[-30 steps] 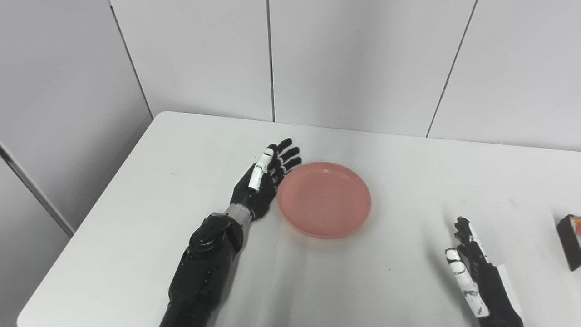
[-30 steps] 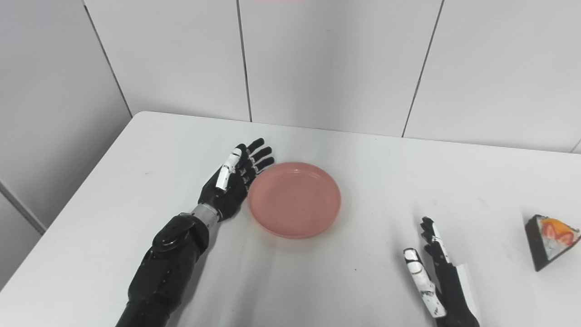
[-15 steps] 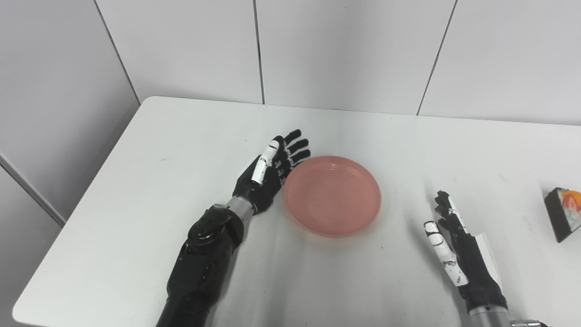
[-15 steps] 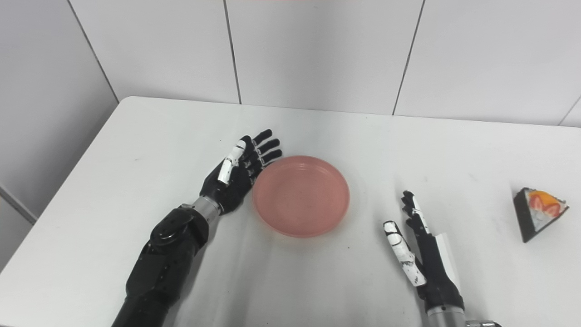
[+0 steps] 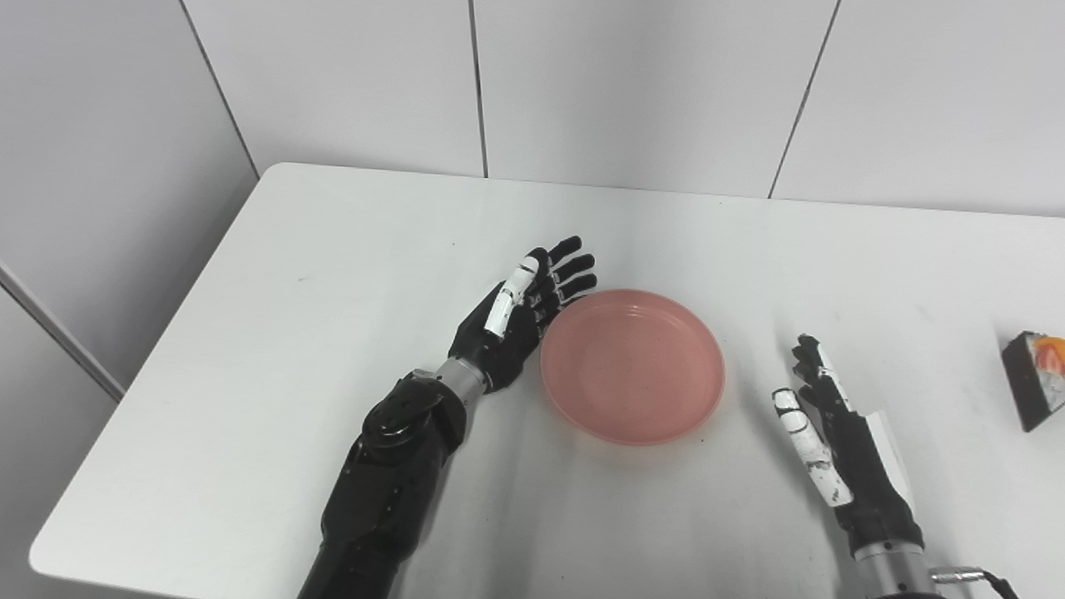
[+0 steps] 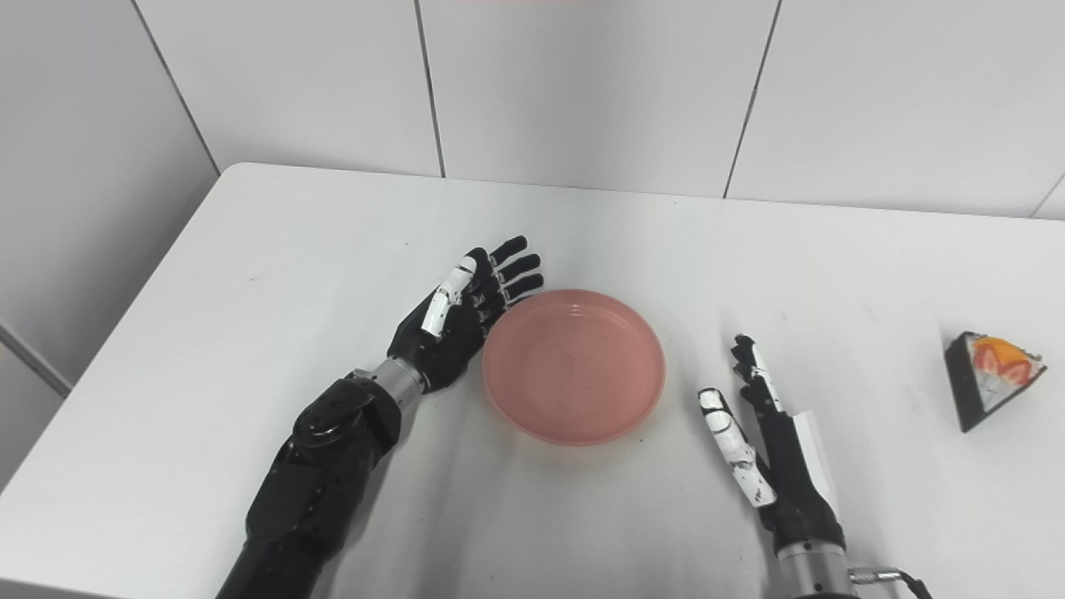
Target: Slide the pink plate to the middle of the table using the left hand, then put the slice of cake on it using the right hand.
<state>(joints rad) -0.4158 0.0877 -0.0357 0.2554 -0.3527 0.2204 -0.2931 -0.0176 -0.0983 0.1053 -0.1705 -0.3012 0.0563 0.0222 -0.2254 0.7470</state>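
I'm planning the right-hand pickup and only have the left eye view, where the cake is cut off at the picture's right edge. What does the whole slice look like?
Observer: In the right eye view the slice of cake is fully in frame. It is a wedge, with its broad dark side toward the right hand and its narrow tip pointing toward the camera.
Operator: Is it sitting at the table's right edge?
Observer: I cannot tell how near the edge is, because it is out of frame here too. A strip of white table does show to the right of the cake, so the slice is not at the edge.
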